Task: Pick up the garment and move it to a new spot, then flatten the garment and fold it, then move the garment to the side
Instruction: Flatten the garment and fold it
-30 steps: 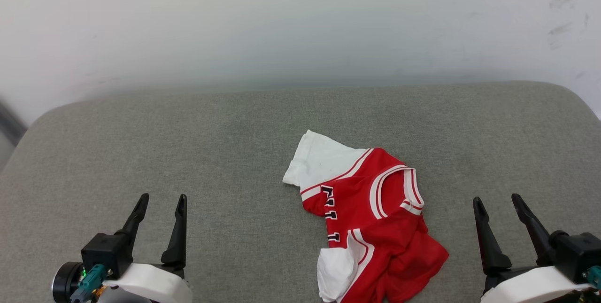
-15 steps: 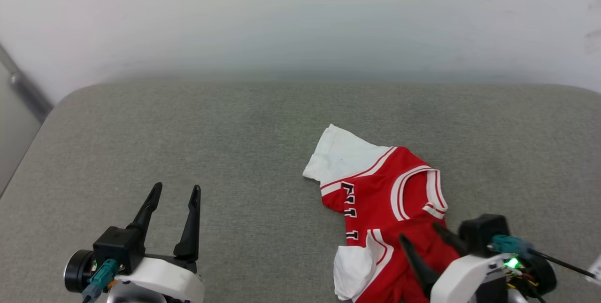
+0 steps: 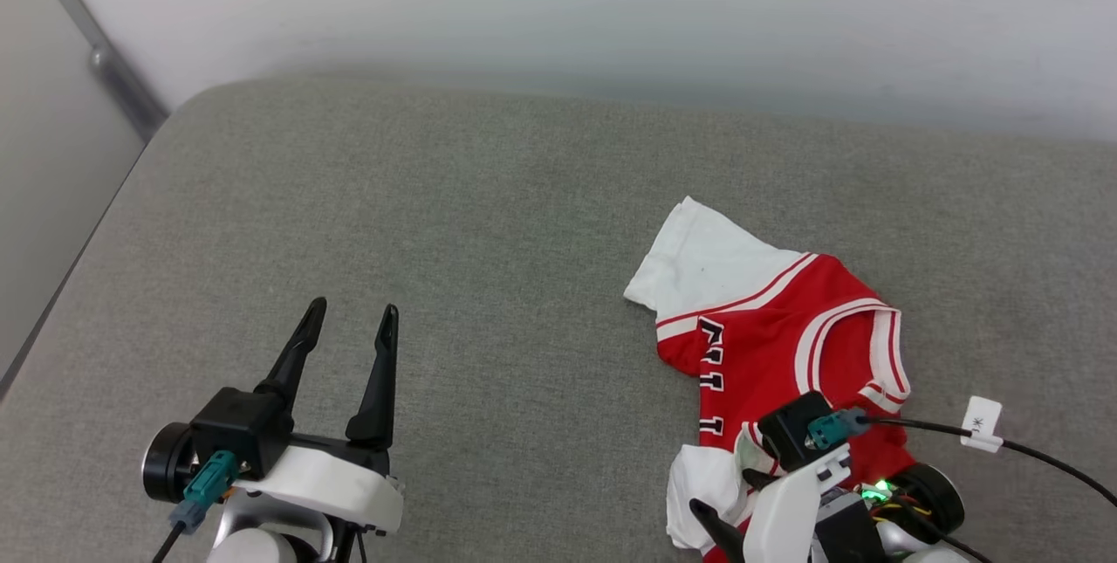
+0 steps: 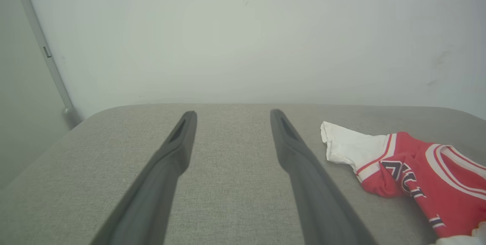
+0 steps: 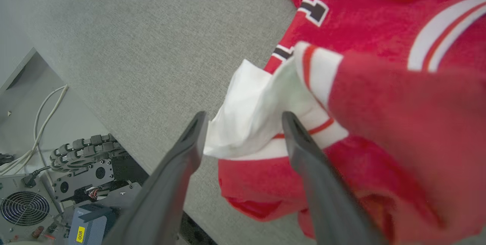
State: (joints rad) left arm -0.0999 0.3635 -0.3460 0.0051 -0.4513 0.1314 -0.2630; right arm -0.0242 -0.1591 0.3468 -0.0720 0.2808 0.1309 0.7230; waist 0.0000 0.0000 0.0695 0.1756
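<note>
The garment point(image 3: 768, 345) lies crumpled on the grey surface point(image 3: 436, 223), at its right. The right pincer point(image 5: 243, 117) is apart, with a white sleeve point(image 5: 246, 97) between its fingers point(image 5: 182, 154). The left pincer point(image 3: 352, 310), also apart, is well away from the garment.

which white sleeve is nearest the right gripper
The crumpled near sleeve: it lies between the fingers of the open right gripper. The far sleeve lies spread flat, well away from it.
</note>
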